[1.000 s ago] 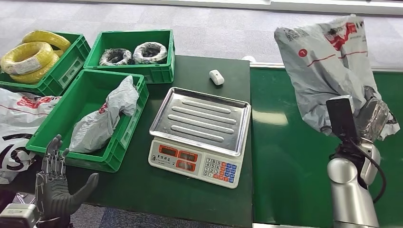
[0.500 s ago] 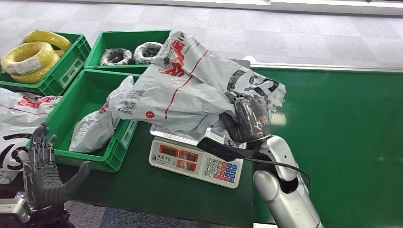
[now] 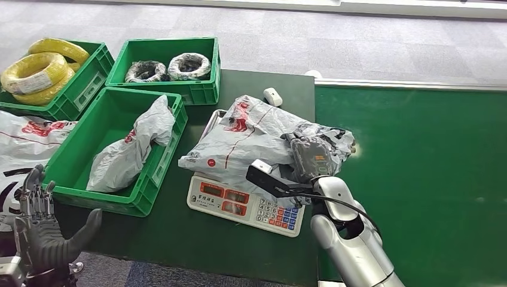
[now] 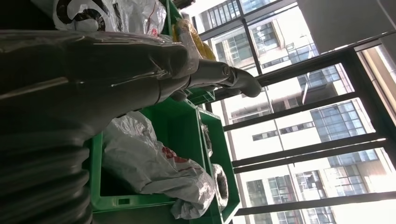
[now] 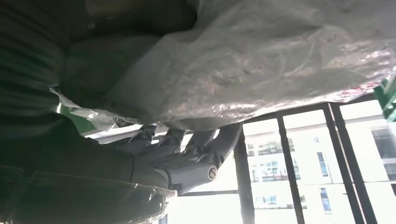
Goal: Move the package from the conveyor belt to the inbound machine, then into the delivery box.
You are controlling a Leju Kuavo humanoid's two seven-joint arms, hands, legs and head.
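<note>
**Package resting on the scale, right robot hand on it**

In your head view, the crumpled grey plastic mailer package with red markings lies across the steel weighing tray of the white electronic scale; it covers most of the tray, and one end overhangs toward the green conveyor belt. Your right robot hand rests on that end with its fingers opening to release the package; in the right wrist view the package lies directly over the fingers. Your left robot hand sits low at the near edge of the dark green counter, fingers spread and upright, thumb apart, holding nothing; the left wrist view shows its fingers extended. Just beside the scale stands the large green plastic crate, containing another grey mailer bag; behind it, a second green crate holds two dark wrapped coils, and a third green crate holds yellow coiled cable. A small white device lies on the counter just behind the package.
</note>
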